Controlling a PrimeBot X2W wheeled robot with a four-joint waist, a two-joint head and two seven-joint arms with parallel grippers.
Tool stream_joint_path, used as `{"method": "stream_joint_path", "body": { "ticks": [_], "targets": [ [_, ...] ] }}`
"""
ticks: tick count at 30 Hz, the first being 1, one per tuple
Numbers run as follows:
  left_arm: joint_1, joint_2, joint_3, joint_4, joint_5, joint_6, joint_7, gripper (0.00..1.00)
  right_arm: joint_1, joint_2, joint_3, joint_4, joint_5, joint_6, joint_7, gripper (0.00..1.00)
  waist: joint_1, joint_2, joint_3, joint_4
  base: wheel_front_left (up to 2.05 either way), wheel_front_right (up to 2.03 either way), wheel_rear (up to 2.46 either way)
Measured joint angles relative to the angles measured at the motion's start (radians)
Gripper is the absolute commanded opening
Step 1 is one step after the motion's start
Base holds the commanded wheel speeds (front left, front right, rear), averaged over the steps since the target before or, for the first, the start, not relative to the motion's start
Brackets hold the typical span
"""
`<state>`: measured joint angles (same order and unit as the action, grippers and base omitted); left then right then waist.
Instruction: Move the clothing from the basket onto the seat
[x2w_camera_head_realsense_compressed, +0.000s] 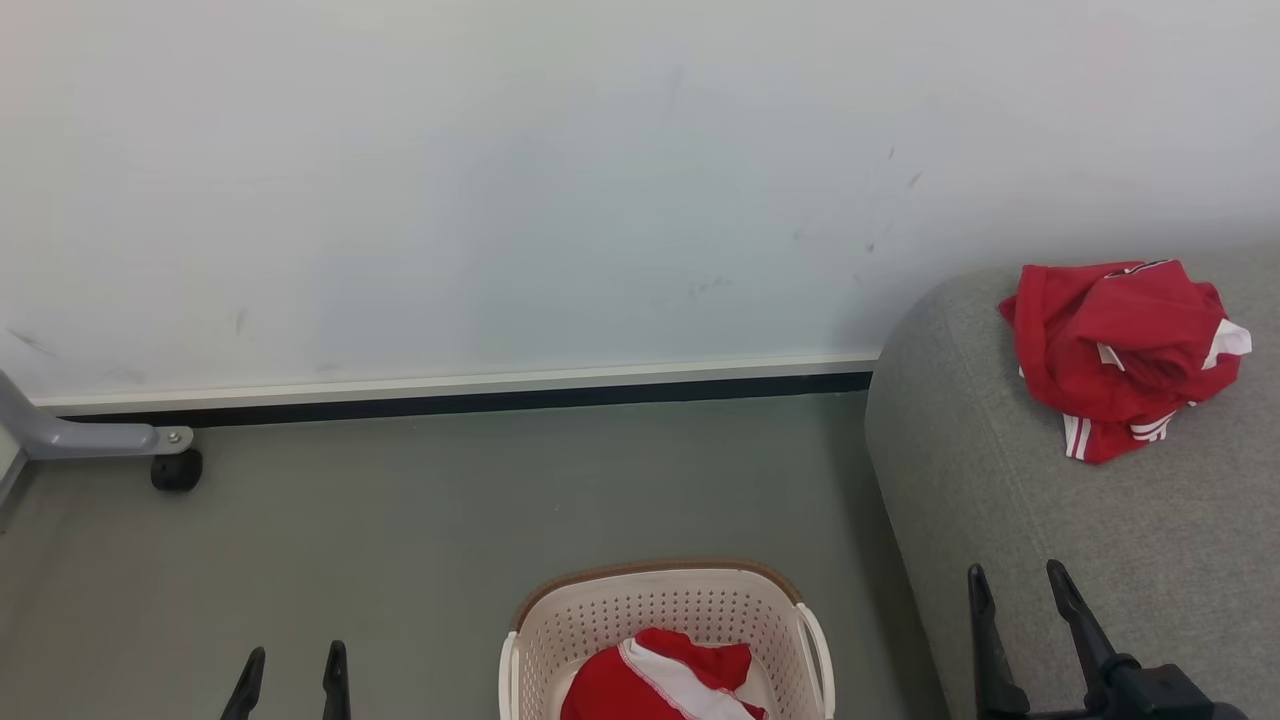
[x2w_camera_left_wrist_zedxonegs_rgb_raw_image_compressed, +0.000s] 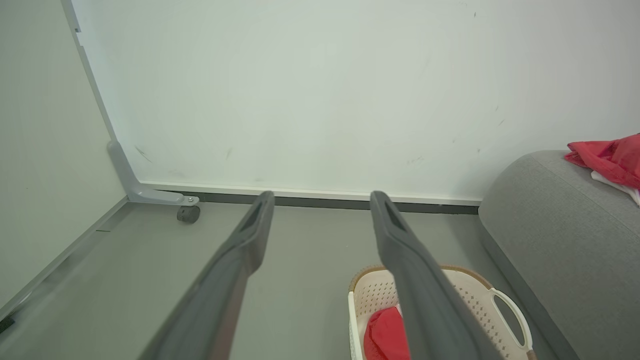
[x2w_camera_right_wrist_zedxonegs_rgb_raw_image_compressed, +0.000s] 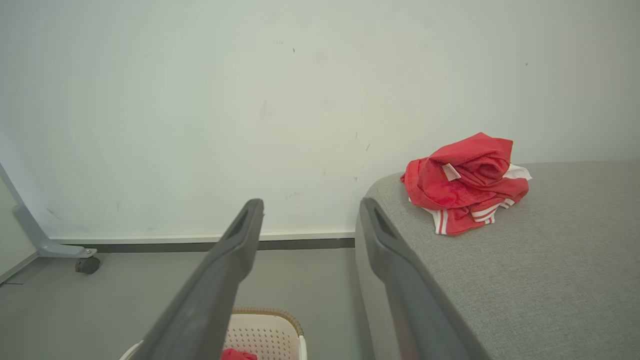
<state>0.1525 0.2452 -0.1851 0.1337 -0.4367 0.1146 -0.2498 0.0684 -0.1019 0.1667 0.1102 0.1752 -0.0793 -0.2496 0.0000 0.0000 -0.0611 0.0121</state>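
My left end effector and right end effector both hang released, empty. Between them, about equally near each, the basket holds one bunched red garment; the other garment lies on the sofa, rightward

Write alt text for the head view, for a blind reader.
One red garment lies crumpled on the sofa at right; a second garment sits in the basket on the floor. The left gripper and right gripper are open and empty.
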Motion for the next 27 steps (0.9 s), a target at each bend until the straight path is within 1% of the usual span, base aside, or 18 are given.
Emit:
{"method": "stream_joint_path", "body": {
  "ticks": [9, 14, 16, 20, 22, 27],
  "targets": [
    [0.011, 0.002, -0.002, -0.019, 0.012, -0.002, 0.0, 1.0, 0.006, -0.009, -0.004, -0.036, 0.0, -0.001, 0.0, 1.0, 0.0, 0.0, 0.04, -0.004, 0.0, 0.0, 0.0],
    [0.002, 0.009, -0.025, -0.031, 0.028, -0.019, 0.0, 1.0, 0.003, -0.015, -0.017, -0.062, 0.0, -0.002, 0.0, 1.0, 0.0, 0.0, 0.071, -0.006, 0.0, 0.0, 0.0],
    [-0.024, 0.012, -0.037, -0.031, 0.035, -0.028, 0.0, 1.0, -0.004, -0.015, -0.022, -0.07, 0.0, -0.009, 0.0, 1.0, 0.0001, 0.0001, 0.091, -0.007, 0.0, 0.0, 0.0],
    [-0.133, 0.012, -0.091, -0.019, 0.074, -0.054, 0.013, 1.0, -0.054, -0.016, -0.043, -0.094, 0.0, -0.01, 0.0, 1.0, 0.0001, 0.0, 0.16, -0.013, 0.0, 0.0, 0.0],
    [-0.152, 0.009, -0.101, -0.013, 0.079, -0.056, 0.021, 1.0, -0.062, -0.017, -0.046, -0.099, 0.0, -0.01, -0.001, 1.0, 0.0002, 0.0001, 0.172, -0.015, 0.0, 0.0, 0.0],
    [-0.253, -0.021, -0.161, 0.032, 0.1, -0.081, 0.053, 1.0, -0.107, -0.031, -0.053, -0.129, -0.005, -0.01, -0.005, 1.0, 0.0002, 0.0001, 0.234, -0.029, 0.0, 0.0, 0.0]
  ]
}}
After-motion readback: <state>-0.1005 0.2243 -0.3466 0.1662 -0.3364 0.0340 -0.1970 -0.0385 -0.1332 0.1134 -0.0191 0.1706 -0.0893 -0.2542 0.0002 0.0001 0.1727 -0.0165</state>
